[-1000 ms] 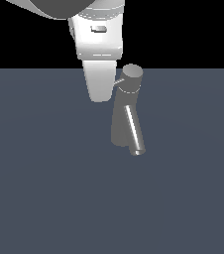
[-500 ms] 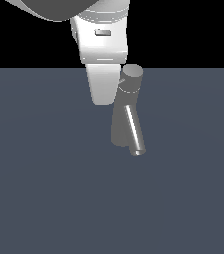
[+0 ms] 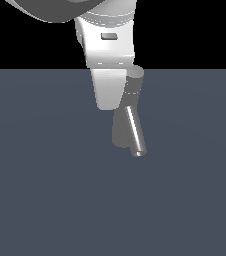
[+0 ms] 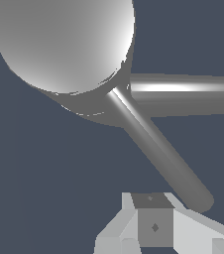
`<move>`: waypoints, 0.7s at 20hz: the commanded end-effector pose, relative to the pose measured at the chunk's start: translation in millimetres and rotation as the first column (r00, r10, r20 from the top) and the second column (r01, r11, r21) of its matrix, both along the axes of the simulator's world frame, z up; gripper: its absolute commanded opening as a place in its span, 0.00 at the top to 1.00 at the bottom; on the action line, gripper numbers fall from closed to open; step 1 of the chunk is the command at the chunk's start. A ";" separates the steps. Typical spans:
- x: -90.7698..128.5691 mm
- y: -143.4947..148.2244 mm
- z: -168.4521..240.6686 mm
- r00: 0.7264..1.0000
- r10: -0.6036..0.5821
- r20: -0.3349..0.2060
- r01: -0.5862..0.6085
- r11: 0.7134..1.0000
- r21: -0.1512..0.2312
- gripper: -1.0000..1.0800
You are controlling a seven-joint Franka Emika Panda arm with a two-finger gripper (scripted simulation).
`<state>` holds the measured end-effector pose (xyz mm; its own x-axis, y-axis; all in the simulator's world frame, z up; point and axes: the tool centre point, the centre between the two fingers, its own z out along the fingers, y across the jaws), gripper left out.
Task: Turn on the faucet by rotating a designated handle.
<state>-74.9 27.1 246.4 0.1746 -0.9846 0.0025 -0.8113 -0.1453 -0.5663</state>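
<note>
- The faucet (image 3: 121,127) stands upright near the middle of the table (image 3: 45,200). Its round cap (image 3: 136,80) is on top and its slanted spout (image 3: 135,132) runs down toward the viewer.
- In the exterior view the hand (image 3: 109,100) hangs just on the cap's left and overlaps it, hiding the handle from that camera.
- The wrist view shows the handle (image 4: 158,149) as a slim rod leaving the cap (image 4: 64,44) at an angle. Its free end is close to one white finger (image 4: 153,225), and the thicker spout (image 4: 188,94) branches off separately.
- I cannot tell whether the hand is released or clenched, as only one finger shows clearly. Nothing appears to be grasped.
- The step in hand looks like lining up for a sideways push on the handle.
- To do it well, meet the rod near its free end, where leverage is best, with the finger's flat side square to it.
- Sweep in an arc around the cap's axis, not in a straight line, so the finger does not slide off the tip.
- Keep clear of the spout, and stay level with the rod so the finger does not ride over it.
- Compared with a second ago, the hand has moved toward the exterior view's right, closing the gap to the cap.
- The short piece of rod seen then between hand and cap is now covered.
- The faucet body and spout sit where they were, so I judge no turning has started.
</note>
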 end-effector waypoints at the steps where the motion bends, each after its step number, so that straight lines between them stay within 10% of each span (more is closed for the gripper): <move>1: -2.7 -12.9 -3.8 1.000 -0.023 -0.005 0.023 1.000 0.000 1.00; 14: -10.4 -23.4 -10.1 1.000 -0.025 -0.006 0.025 1.000 0.000 1.00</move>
<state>-83.5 15.2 239.4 0.1715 -0.9852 0.0013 -0.8127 -0.1422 -0.5651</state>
